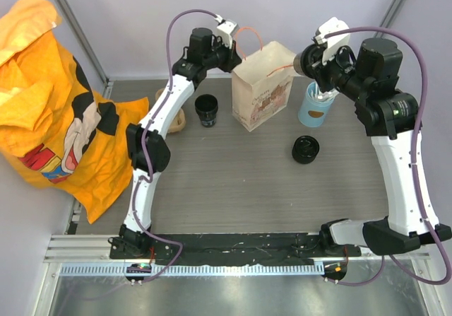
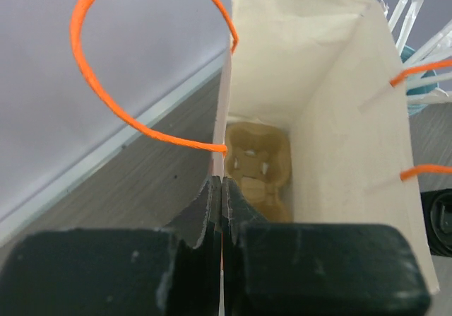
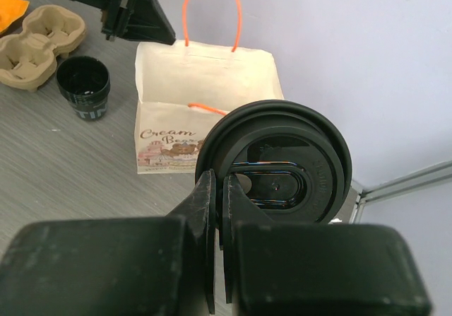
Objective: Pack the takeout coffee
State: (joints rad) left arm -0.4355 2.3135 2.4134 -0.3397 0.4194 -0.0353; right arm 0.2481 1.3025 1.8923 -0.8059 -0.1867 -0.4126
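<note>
While the left gripper (image 2: 221,189) pinched the rim of the paper bag (image 2: 339,139), the right gripper (image 3: 219,189) clamped the takeout coffee (image 3: 282,160) by its lid rim beside the bag; so thin a hold could slip, dropping it outside.

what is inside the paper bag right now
A brown pulp carrier lies at the bottom of the paper bag. Nothing else shows in there. The near part of its floor is hidden behind the left gripper, shut on the bag's wall.
</note>
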